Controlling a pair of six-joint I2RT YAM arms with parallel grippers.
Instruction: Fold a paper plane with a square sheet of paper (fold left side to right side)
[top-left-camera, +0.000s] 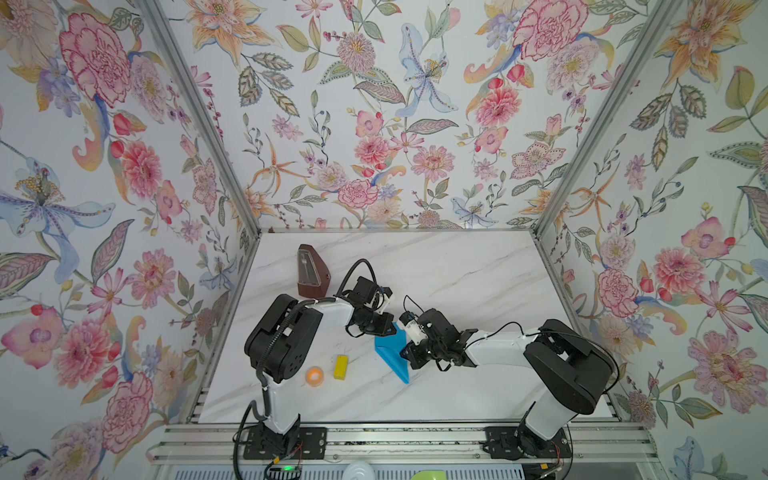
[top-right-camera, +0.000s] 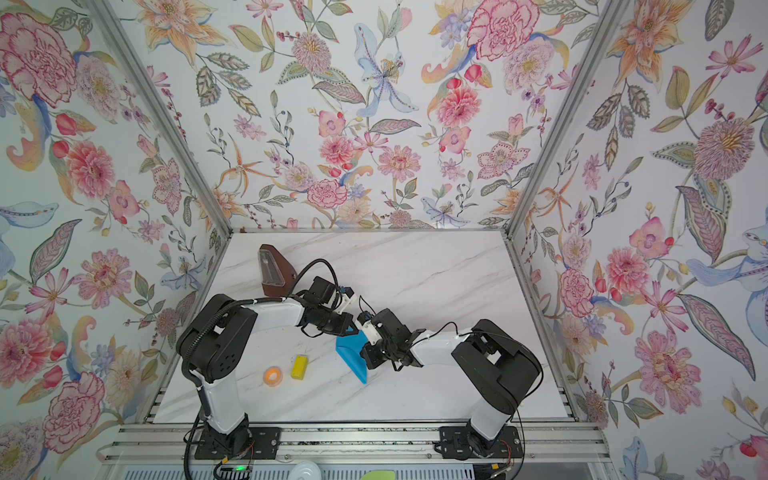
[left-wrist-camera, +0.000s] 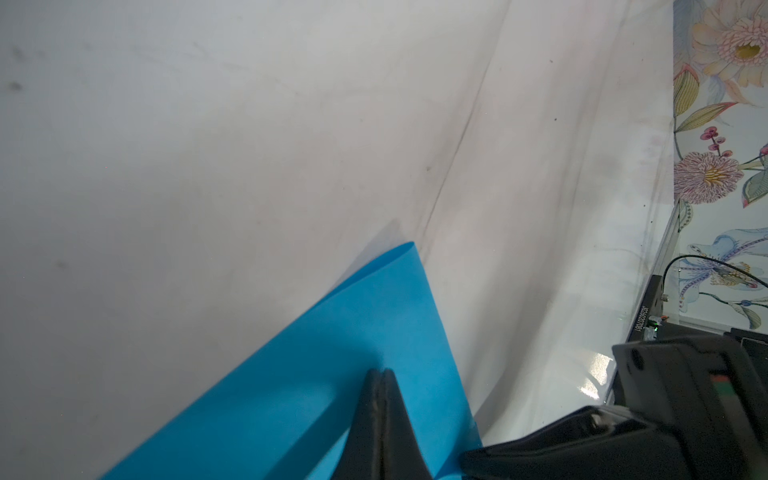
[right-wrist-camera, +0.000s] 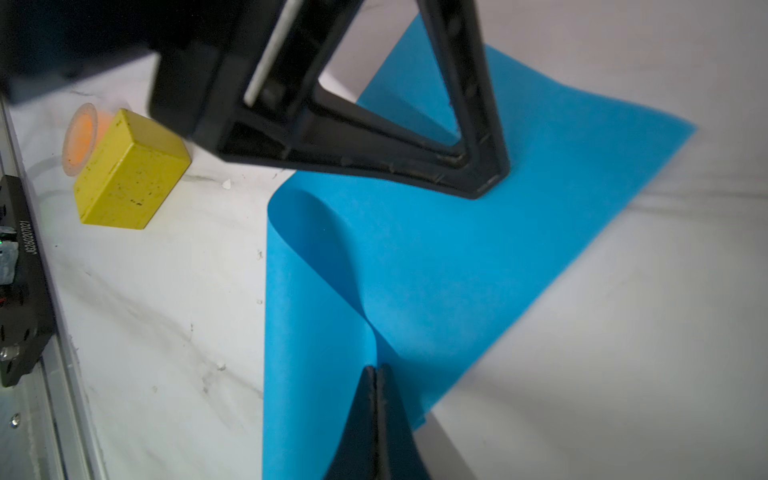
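The square sheet of paper (top-left-camera: 390, 353) (top-right-camera: 351, 355) is bright blue and lies mid-table on white marble between both arms. Its left side (right-wrist-camera: 307, 291) curls up and over toward the right. My right gripper (right-wrist-camera: 377, 368) (top-left-camera: 404, 354) is shut, and the edge of that raised flap runs into its tips. My left gripper (left-wrist-camera: 381, 371) (top-left-camera: 393, 329) is shut too, its tip pressed down on the flat far part of the sheet (left-wrist-camera: 365, 316). In the right wrist view that left gripper (right-wrist-camera: 486, 187) stands on the paper. No paper plane is in view.
A yellow block (top-left-camera: 340, 367) (right-wrist-camera: 129, 170) and an orange tape roll (top-left-camera: 314, 376) (right-wrist-camera: 81, 139) sit left of the sheet, near the left arm's base. A brown metronome (top-left-camera: 311, 272) stands at the back left. Floral walls close in the table (top-left-camera: 457, 270) on three sides.
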